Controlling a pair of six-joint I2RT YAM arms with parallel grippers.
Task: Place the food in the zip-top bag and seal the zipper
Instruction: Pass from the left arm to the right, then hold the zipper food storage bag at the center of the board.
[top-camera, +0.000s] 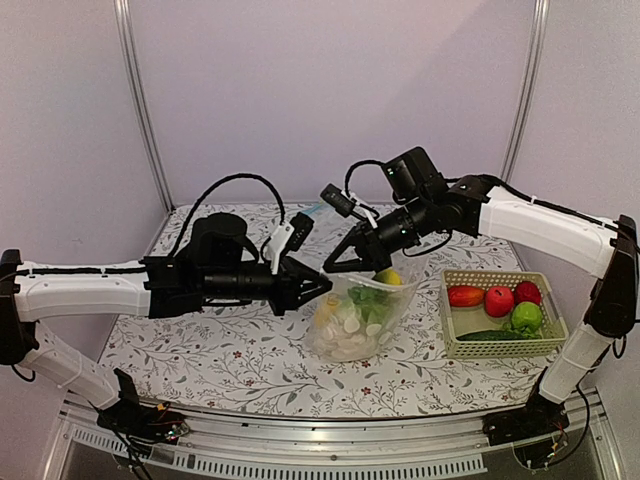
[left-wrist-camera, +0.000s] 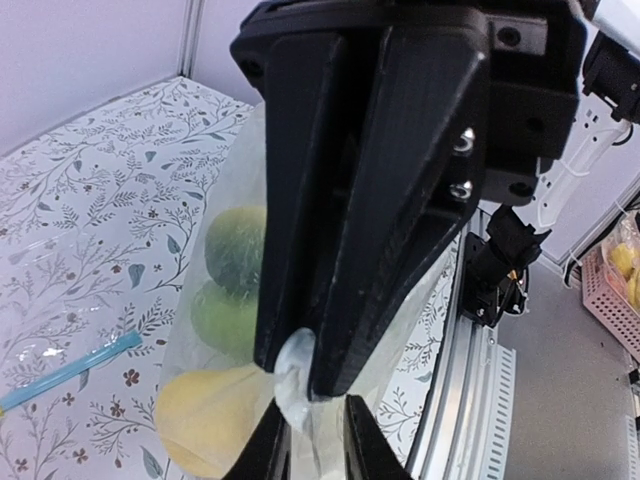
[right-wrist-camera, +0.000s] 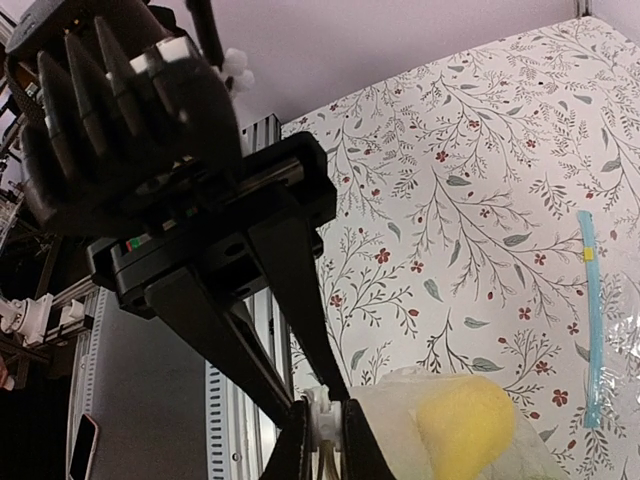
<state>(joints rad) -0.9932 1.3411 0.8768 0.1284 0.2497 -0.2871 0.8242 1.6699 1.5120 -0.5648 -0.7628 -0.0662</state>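
The dotted zip-top bag (top-camera: 362, 318) stands on the table, held up by its top left corner. Inside it are white cauliflower (top-camera: 350, 328), green radish leaves (top-camera: 368, 297) and the yellow lemon (top-camera: 388, 277). My left gripper (top-camera: 324, 286) and right gripper (top-camera: 336, 268) meet at that corner, only the right one shut on the bag's mouth edge. In the left wrist view my gripper (left-wrist-camera: 307, 440) stands slightly open around the plastic, with the lemon (left-wrist-camera: 205, 415) and a green fruit (left-wrist-camera: 225, 315) behind it. In the right wrist view my gripper (right-wrist-camera: 325, 445) pinches a white fold beside the lemon (right-wrist-camera: 460, 425). The bag's zipper strip does not show clearly.
A cream basket (top-camera: 455, 345) at the right holds red fruits (top-camera: 498, 298), a green apple (top-camera: 526, 316) and a dark cucumber (top-camera: 492, 336). The other clear bag's blue strip (right-wrist-camera: 590, 320) lies on the floral cloth behind, and also shows in the left wrist view (left-wrist-camera: 70, 370).
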